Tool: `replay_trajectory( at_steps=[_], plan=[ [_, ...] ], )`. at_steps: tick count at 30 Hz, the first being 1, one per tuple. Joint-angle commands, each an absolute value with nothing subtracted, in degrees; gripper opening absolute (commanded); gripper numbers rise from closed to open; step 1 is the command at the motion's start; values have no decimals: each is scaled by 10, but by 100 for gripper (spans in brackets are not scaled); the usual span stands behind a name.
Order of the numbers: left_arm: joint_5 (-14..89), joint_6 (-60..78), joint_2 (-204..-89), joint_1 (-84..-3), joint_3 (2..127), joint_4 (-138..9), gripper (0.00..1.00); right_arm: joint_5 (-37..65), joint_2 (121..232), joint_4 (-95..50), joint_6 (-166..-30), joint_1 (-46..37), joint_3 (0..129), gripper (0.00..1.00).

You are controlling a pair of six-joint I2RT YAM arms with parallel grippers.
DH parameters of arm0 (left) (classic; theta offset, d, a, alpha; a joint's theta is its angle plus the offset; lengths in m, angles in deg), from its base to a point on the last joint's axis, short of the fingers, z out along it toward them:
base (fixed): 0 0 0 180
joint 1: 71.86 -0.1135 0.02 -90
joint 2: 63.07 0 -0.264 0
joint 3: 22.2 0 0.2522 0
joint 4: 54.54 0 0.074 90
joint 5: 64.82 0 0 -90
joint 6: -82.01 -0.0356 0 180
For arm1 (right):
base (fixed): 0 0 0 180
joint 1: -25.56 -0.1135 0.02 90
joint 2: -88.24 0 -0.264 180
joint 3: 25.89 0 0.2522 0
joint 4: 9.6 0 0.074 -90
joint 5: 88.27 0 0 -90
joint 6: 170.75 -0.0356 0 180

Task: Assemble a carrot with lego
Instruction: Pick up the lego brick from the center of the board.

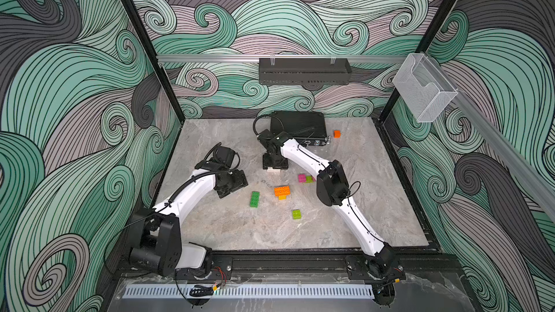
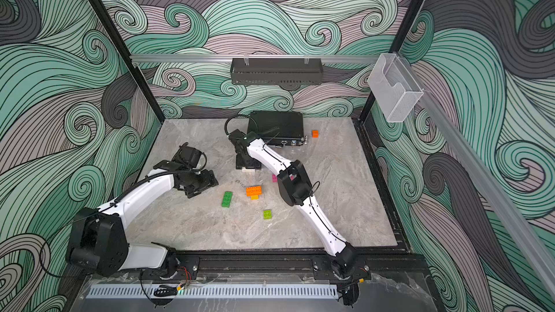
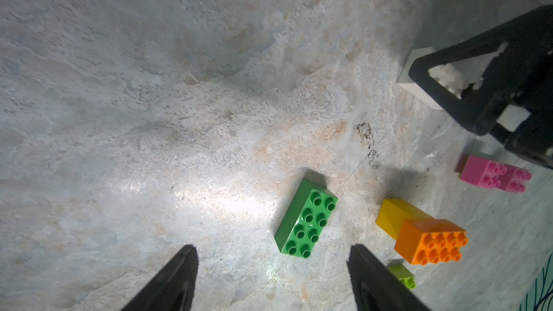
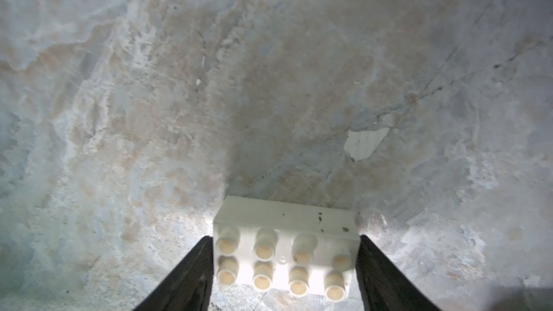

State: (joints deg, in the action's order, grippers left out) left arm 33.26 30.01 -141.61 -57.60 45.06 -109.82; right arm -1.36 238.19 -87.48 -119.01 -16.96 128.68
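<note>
My right gripper (image 4: 285,238) is closing on the white brick (image 4: 284,252), one finger at each short end, with the brick resting on the table (image 1: 274,171). Nearer the front, an orange brick (image 1: 282,190) sits joined on a yellow one (image 3: 395,216). A dark green brick (image 3: 306,218) lies flat just ahead of my left gripper (image 3: 272,248), which is open with nothing between its fingers. A lime brick (image 1: 296,214) lies alone near the front. A pink brick (image 3: 490,173) and another lime one (image 1: 309,179) lie partly hidden beside my right forearm.
A flat black ribbed case (image 1: 297,127) lies at the back of the table, with a small plain orange cube (image 1: 337,134) to its right. A black tray (image 1: 303,70) hangs on the back wall. A clear holder (image 1: 423,91) hangs on the right rail.
</note>
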Motion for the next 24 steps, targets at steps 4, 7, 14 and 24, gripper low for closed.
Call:
replay_trajectory(
  at_steps=[4,7,14,24],
  plan=[
    [334,298,-1420,-581,449,-1106,80,-12,2403,-886,-1192,-169,1291,74],
    [335,297,-1419,-581,449,-1106,80,-10,2407,-886,-1192,-168,1292,75],
    [334,297,-1418,-581,449,-1106,80,-19,2401,-886,-1192,-168,1288,58],
    [338,297,-1418,-581,451,-1106,80,-40,2281,-886,-1165,-169,1224,45]
  ],
)
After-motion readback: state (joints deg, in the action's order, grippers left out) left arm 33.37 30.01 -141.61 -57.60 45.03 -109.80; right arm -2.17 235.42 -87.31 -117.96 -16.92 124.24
